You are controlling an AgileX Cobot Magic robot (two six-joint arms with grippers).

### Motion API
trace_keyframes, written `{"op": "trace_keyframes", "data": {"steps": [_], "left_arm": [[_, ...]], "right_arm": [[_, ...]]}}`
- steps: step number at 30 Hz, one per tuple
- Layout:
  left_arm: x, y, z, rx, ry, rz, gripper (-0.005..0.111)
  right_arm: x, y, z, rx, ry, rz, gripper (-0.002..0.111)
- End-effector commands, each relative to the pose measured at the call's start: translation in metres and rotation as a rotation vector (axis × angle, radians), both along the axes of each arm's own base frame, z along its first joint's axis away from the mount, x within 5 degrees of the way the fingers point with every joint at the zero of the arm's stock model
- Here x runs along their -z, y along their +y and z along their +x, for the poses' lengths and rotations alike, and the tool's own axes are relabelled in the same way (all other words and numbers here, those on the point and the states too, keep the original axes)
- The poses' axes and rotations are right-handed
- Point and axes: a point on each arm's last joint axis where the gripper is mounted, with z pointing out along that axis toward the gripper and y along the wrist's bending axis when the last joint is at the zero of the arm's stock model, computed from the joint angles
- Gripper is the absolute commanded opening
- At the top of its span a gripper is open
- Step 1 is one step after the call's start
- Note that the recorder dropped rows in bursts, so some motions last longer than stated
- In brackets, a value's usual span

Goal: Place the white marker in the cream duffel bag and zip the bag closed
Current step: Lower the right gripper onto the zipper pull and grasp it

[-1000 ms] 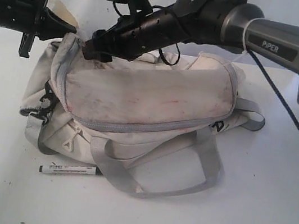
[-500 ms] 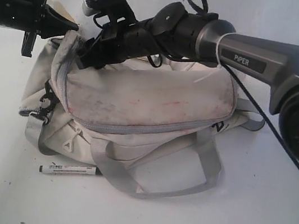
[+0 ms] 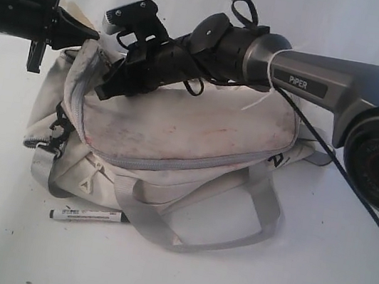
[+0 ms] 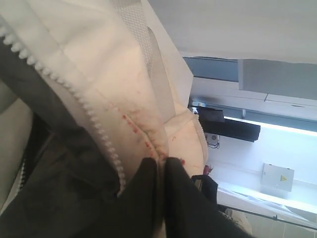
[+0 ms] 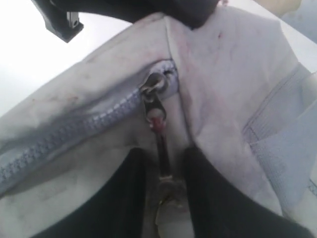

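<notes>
The cream duffel bag [image 3: 185, 123] lies on the white table with its grey zipper line facing front. On the table in front of its left end lies the white marker [image 3: 85, 215], untouched. My left gripper [image 3: 94, 35] is at the bag's upper left corner. In the left wrist view that gripper [image 4: 161, 163] is shut on a fold of cream fabric beside a row of zipper teeth [image 4: 94, 126]. My right gripper [image 3: 105, 89] reaches across the bag top to that same end. There it [image 5: 162, 153] is closing on the zipper pull [image 5: 161, 141], drawn straight from the slider [image 5: 154, 84].
Grey webbing handles [image 3: 193, 233] loop onto the table in front of the bag, close to the marker. A black clip [image 3: 57, 137] hangs at the bag's left end. The right arm [image 3: 329, 81] spans the air above the bag's right half.
My right gripper has moved left and down along the bag top, toward the left gripper. The left gripper, bag and marker have stayed put.
</notes>
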Motion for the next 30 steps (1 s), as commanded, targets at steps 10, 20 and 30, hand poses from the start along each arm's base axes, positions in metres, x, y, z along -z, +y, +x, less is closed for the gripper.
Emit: {"op": "trace_keyframes", "data": {"steps": [10,20,30], "left_arm": [[0.004,0.007,0.004,-0.043,-0.025,0.108,0.000],[0.002,0.014,0.008,-0.107,-0.022,0.075,0.000],[0.002,0.015,0.009,-0.119,-0.024,0.081,0.000]], "right_arm": [[-0.024,-0.002,-0.012,-0.022,0.089,0.043,0.000],[-0.047,-0.005,-0.030,0.084,0.422,0.149,0.000],[-0.042,-0.012,-0.052,0.025,0.644,0.009,0.000]]}}
